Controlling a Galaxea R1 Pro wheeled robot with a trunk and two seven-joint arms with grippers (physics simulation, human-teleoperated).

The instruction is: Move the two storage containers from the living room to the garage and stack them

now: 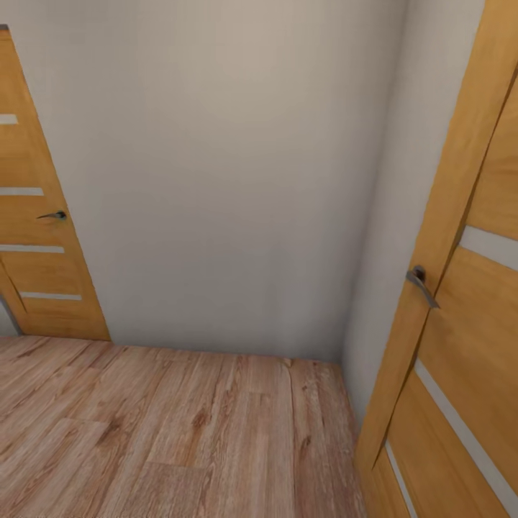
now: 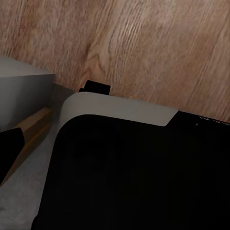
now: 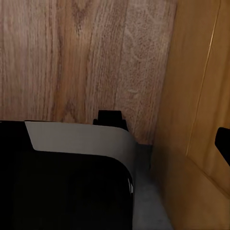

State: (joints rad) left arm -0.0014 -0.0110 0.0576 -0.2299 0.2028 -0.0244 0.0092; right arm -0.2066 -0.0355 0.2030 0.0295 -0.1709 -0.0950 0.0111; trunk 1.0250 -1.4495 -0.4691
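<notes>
The two storage containers are out of view. I face a hallway corner with a light wood plank floor, not the garage's concrete. In the left wrist view a dark tip at the picture's edge looks like one finger of the left gripper. A similar dark tip sits at the edge of the right wrist view, in front of a door. Nothing is visible held at either one. Both wrist cameras look down past my black, white-edged base onto the planks.
A plain white wall closes the view ahead. An orange-wood door with glass slits and a lever handle stands at the left. A second such door with its handle is close on the right.
</notes>
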